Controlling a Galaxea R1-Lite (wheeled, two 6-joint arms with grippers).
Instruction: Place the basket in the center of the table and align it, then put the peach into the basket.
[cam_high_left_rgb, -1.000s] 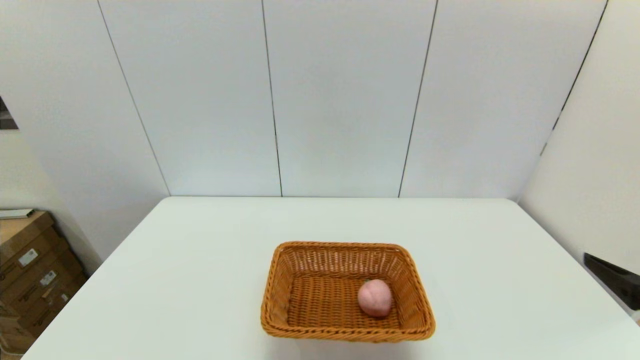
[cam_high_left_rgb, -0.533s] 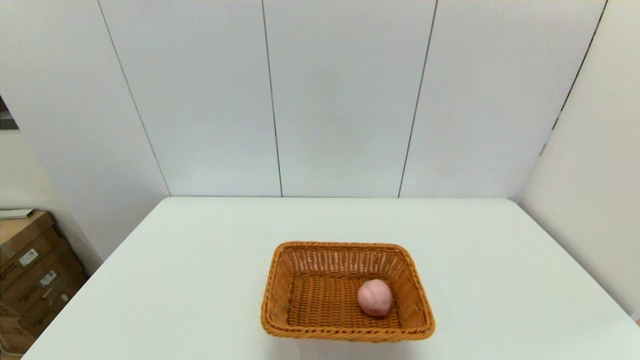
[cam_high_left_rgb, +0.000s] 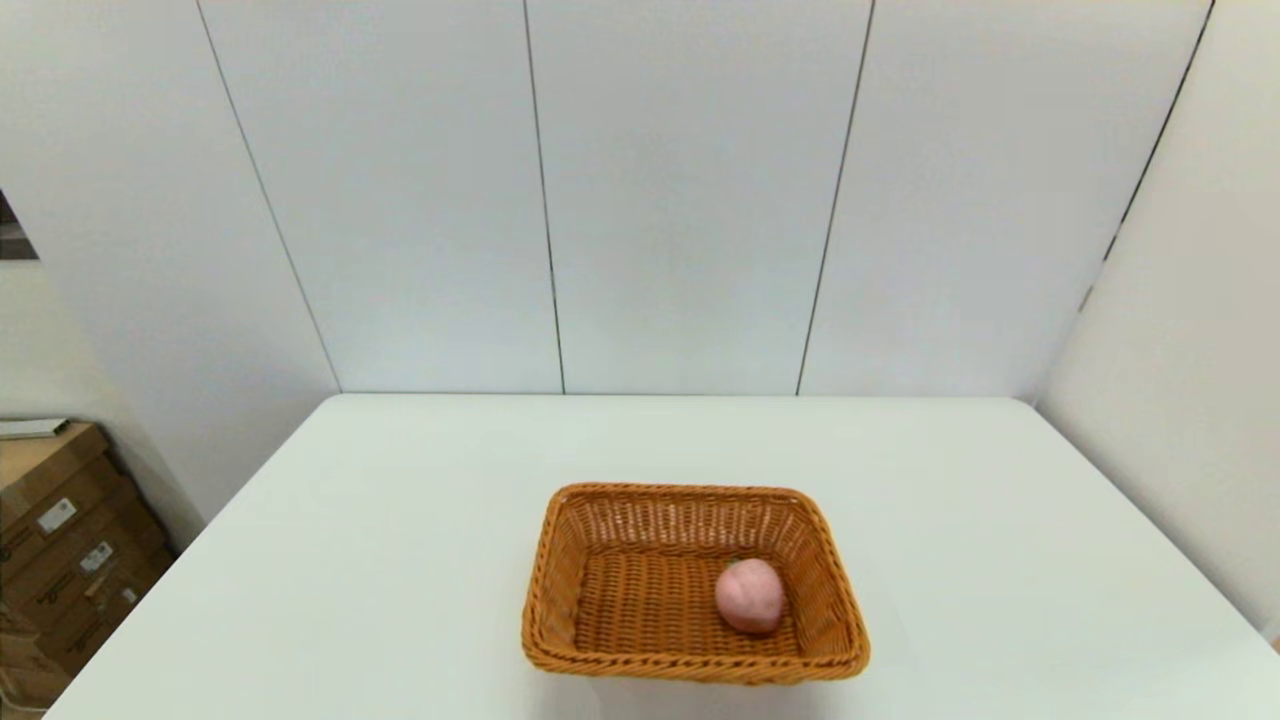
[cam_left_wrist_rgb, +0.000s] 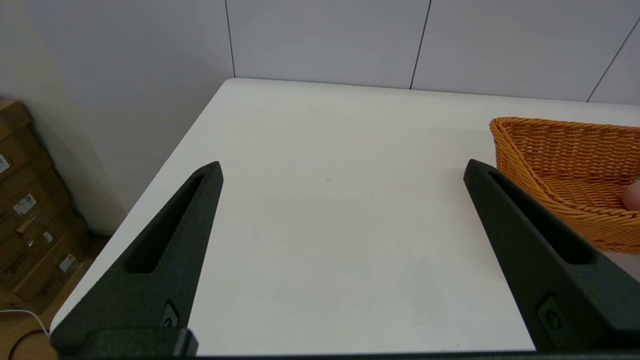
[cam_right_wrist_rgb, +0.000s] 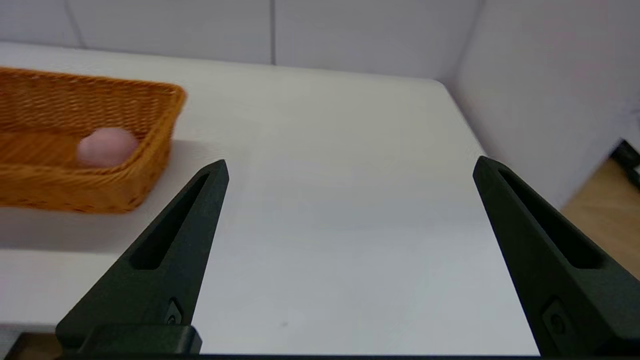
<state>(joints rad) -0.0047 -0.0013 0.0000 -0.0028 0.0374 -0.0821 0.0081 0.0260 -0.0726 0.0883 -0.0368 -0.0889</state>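
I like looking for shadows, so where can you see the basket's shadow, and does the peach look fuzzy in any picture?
In the right wrist view, the basket casts a soft grey shadow on the table beside and below it, and the peach looks a bit blurry. In the head view the peach looks sharper, with only a faint shadow under the basket's near edge.

I see the rectangular orange-brown woven wicker basket (cam_high_left_rgb: 694, 583) sitting flat on the large white smooth tabletop (cam_high_left_rgb: 400, 520), long sides square to the near edge. Inside, the small rounded pale-pink peach (cam_high_left_rgb: 749, 595) rests on the woven floor, nearer the wall facing my right gripper (cam_right_wrist_rgb: 350, 167). The basket lies between that and my left gripper (cam_left_wrist_rgb: 342, 170), touching neither.
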